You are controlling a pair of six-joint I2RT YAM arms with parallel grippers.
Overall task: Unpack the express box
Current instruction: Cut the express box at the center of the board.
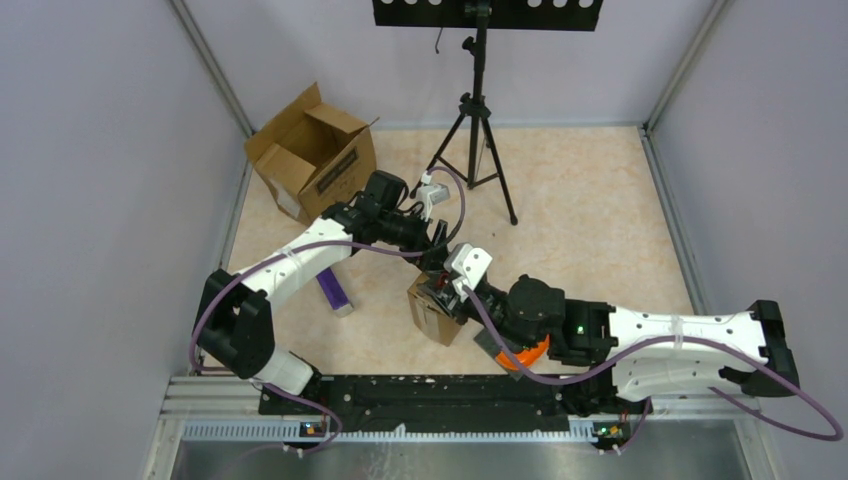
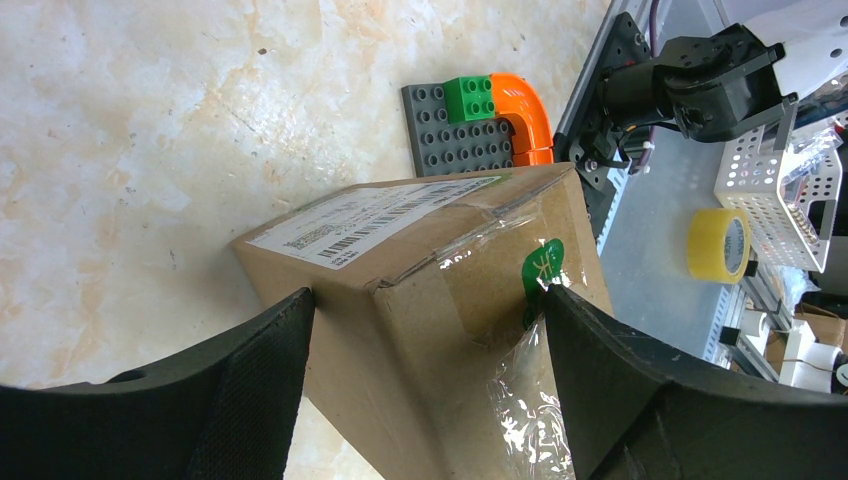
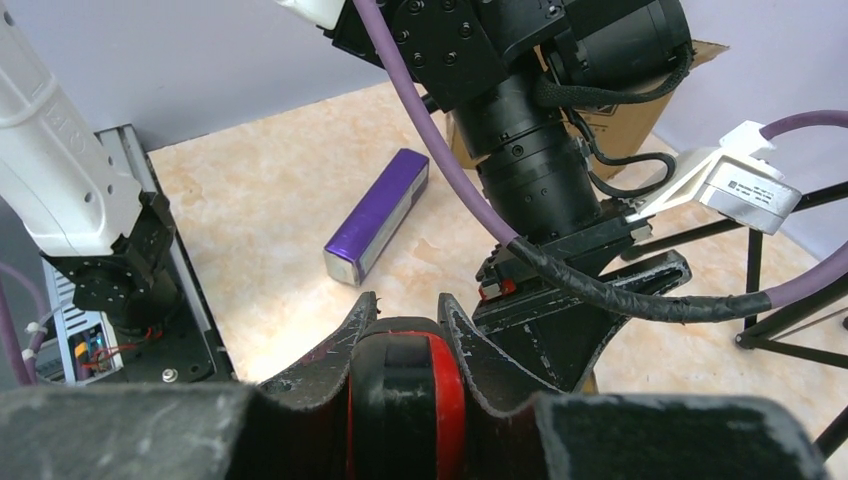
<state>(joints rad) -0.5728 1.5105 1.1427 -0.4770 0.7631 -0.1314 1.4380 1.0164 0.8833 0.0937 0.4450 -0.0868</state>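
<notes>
The small brown express box (image 1: 437,318) stands tilted mid-table, with a white label and clear tape on top (image 2: 440,250). My left gripper (image 1: 437,268) comes down on it from above. In the left wrist view its fingers (image 2: 430,292) straddle the box's top corner, one tip on each side, holding it. My right gripper (image 1: 455,297) is right beside the box. In the right wrist view it (image 3: 403,305) is shut on a black and red tool (image 3: 405,390), with the left arm's wrist just in front of it.
A large open cardboard box (image 1: 315,155) sits at the back left. A purple box (image 1: 333,290) lies left of the express box. A tripod (image 1: 478,130) stands at the back. A grey brick plate with a green brick and an orange arch (image 2: 470,125) lies near the front rail.
</notes>
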